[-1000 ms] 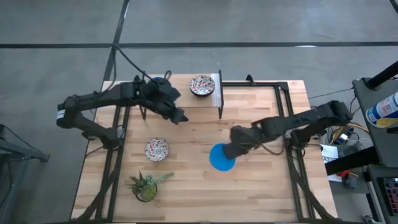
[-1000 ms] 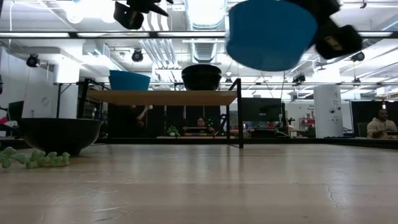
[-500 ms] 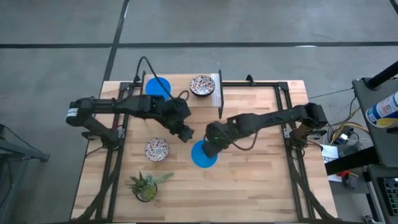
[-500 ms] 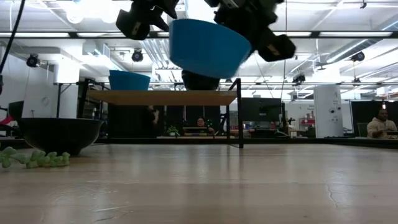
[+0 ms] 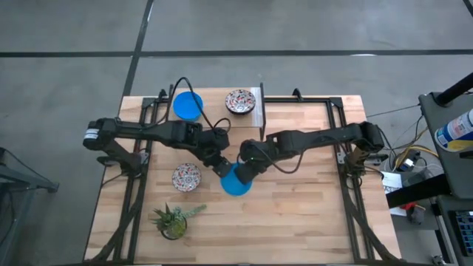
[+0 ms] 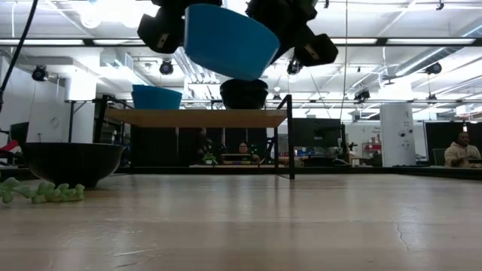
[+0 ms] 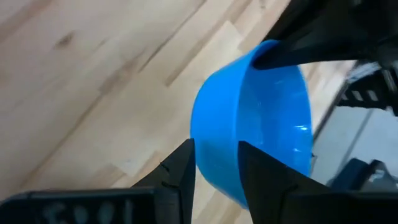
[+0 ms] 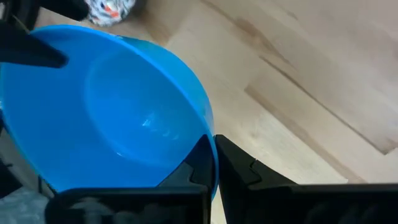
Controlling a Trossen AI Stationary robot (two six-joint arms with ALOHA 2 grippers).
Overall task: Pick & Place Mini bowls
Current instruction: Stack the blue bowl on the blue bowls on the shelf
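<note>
A bright blue mini bowl [image 5: 236, 181] hangs in the air above the middle of the table, tilted [image 6: 230, 41]. My right gripper [image 5: 247, 164] is shut on its rim on the side toward the table's right. My left gripper [image 5: 222, 168] is open at the opposite rim; in the left wrist view its fingers stand on either side of the bowl's wall [image 7: 217, 152]. A second blue bowl [image 5: 187, 105] and a patterned bowl [image 5: 240, 101] stand on the raised wooden shelf [image 6: 196, 117]. Another patterned bowl [image 5: 186, 177] rests on the tabletop. My right gripper holds the blue bowl by its rim [image 8: 202, 146], one finger inside the bowl and one outside. It comes from the table's right, slanting down. The bowl is lifted clear and tilted. My left gripper straddles the opposite rim [image 7: 214, 134]; whether its fingers touch it I cannot tell.
A green potted plant [image 5: 174, 219] stands near the near-left corner. The shelf's black frame [image 5: 261, 111] and the black rails [image 5: 336, 118] along the table's sides border the work area. Bare wood lies on the table's right half [image 5: 310, 199].
My right gripper has carried the blue bowl toward the table's left and slightly up, tipping it. My left gripper has come from the shelf toward the near edge and the bowl, and now stands at the bowl's rim.
</note>
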